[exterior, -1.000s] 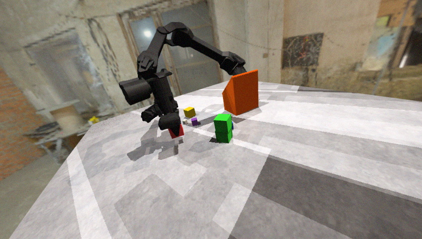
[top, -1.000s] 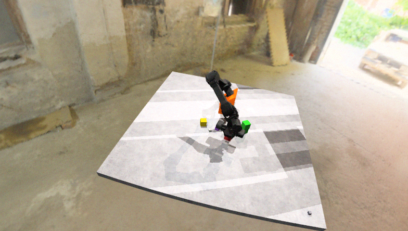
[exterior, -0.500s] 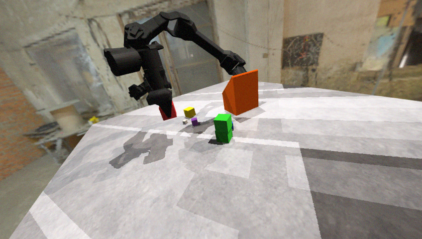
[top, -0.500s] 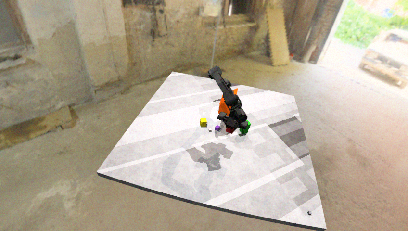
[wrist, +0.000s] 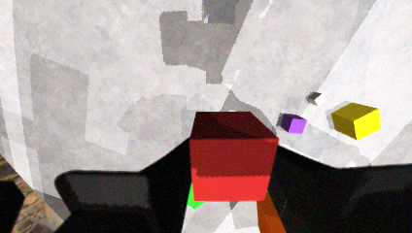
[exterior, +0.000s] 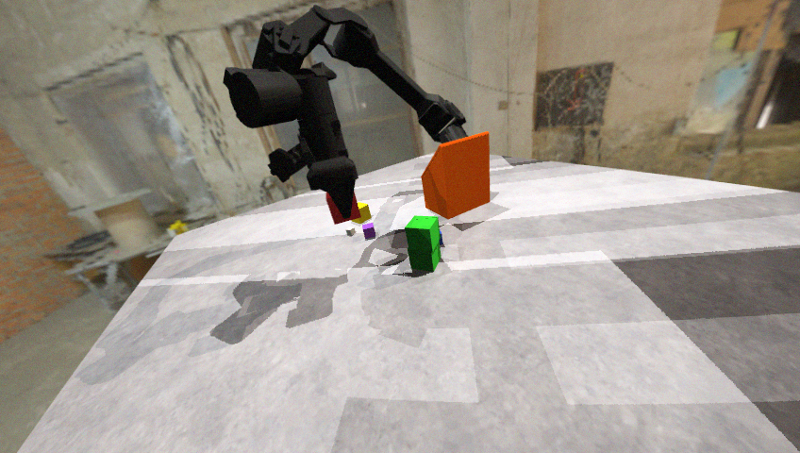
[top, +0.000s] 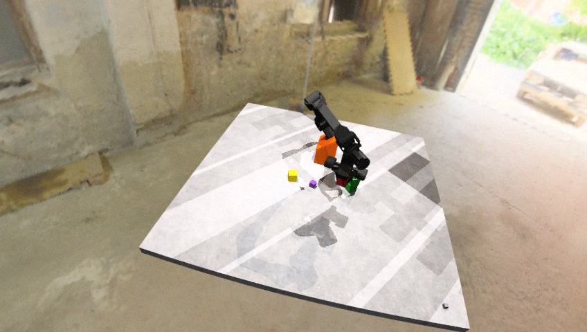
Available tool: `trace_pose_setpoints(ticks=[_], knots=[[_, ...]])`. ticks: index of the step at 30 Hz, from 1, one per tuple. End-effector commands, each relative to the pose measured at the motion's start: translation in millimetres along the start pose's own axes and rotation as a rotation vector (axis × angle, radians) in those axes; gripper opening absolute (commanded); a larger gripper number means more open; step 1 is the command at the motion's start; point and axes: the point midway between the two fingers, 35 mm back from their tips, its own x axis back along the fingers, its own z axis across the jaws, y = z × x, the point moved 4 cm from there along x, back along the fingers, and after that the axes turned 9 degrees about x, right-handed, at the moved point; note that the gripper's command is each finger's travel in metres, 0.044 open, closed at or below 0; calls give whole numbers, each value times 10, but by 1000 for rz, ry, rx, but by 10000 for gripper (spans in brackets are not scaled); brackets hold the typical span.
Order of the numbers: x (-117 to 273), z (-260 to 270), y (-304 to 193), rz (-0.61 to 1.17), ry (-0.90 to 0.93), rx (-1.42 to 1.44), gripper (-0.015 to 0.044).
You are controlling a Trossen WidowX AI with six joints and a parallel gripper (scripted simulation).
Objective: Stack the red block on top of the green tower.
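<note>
The red block (exterior: pixel 342 208) is held in the pincer (exterior: pixel 337 193), which is closed on its two opposite sides. In the exterior view the block is seen lifted clear of the table (exterior: pixel 505 347), tilted a little, with the black arm (exterior: pixel 314 111) bent above it. The green tower (exterior: pixel 424 243) is made of two green blocks stacked one on the other, and it is seen standing upright on the table. From the red block, the tower is found at about 4 o'clock in the exterior view, near but apart from it, and its top is at about the same height as the underside of the held block.

An orange wedge (exterior: pixel 457 175) is placed behind the tower, at about 1 o'clock from it. A yellow block (exterior: pixel 363 211) and a small purple block (exterior: pixel 368 230) are seen just behind the held block, both resting on the table.

In the wrist view the red block (wrist: pixel 232 156) is framed by the dark fingers on both sides, and a sliver of green (wrist: pixel 194 200) is visible below its lower left corner. The purple block (wrist: pixel 292 123) and the yellow block (wrist: pixel 357 119) are shown at about 2 o'clock from it.

In the top view the red block (top: pixel 340 180) and the green tower (top: pixel 351 185) appear side by side beneath the pincer (top: pixel 343 174).
</note>
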Motion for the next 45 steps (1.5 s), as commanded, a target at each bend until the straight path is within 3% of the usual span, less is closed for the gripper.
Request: trace_pose_setpoints(ticks=[1,15,21,28,45], knots=[[6,179,-244,3,4,5,0],[-44,571,-1121,8,-7,5,0],[-59,574,-1133,8,-7,4,0],[-330,569,-1136,8,-8,4,0],[-340,569,-1136,8,-8,4,0]])
